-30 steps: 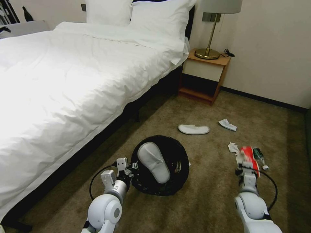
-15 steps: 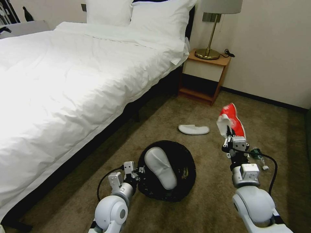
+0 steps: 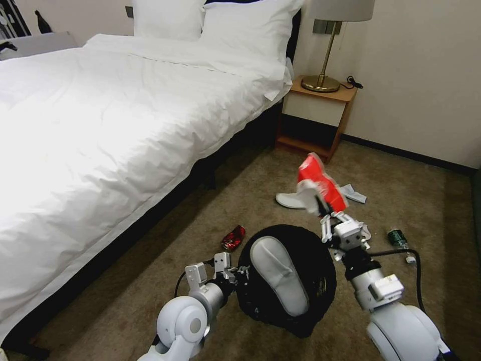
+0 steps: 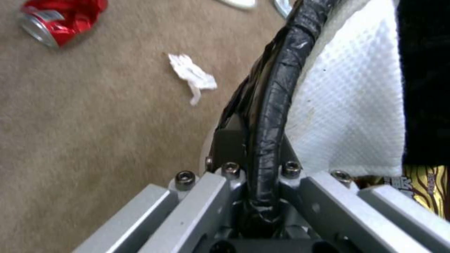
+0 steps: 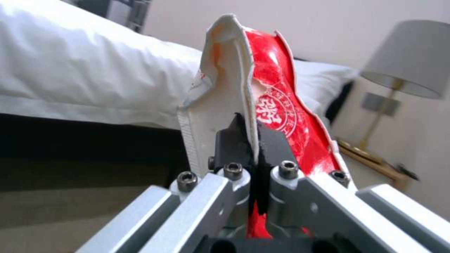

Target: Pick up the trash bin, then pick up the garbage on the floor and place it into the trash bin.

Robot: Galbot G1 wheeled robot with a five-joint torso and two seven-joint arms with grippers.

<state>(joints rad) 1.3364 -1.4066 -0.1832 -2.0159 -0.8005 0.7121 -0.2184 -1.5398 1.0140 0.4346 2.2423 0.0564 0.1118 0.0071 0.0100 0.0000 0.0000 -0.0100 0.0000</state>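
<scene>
**Snack packet lifted beside the bin, more litter left on the carpet**

The trash bin (image 3: pixel 288 281) is off the floor in front of the robot, tilted with its mouth toward the head camera. The left gripper (image 3: pixel 235 273) holds it by the near left rim, and the left wrist view shows the fingers pressed together on the black taped rim (image 4: pixel 272 116). One white slipper (image 3: pixel 278 273) already lies inside the bin, and that same view shows a scrap of gold-and-brown wrapper (image 4: pixel 422 186) lower down in it.

The right gripper (image 3: pixel 328 216) is raised just beyond the bin's far right rim, its fingers pinched on the bottom edge of the red snack packet (image 3: pixel 320 183). The packet stands upright above the gripper, torn open with its white inside showing (image 5: pixel 225 116). It looks to be near the rim but not yet over the opening, so this piece seems to be on its way to the bin and not yet dropped.

Judging by the floor, the job is partly done. Picking up the bin is finished and at least one slipper is in. Still on the carpet are a crushed red can (image 3: pixel 233 237) just left of the bin, a second white slipper (image 3: pixel 289 200) behind the packet, a crumpled white tissue (image 3: pixel 353 193) near it, a green bottle (image 3: pixel 399 239) off to the right, and a small tissue scrap (image 4: pixel 192 75) beside the bin.
</scene>
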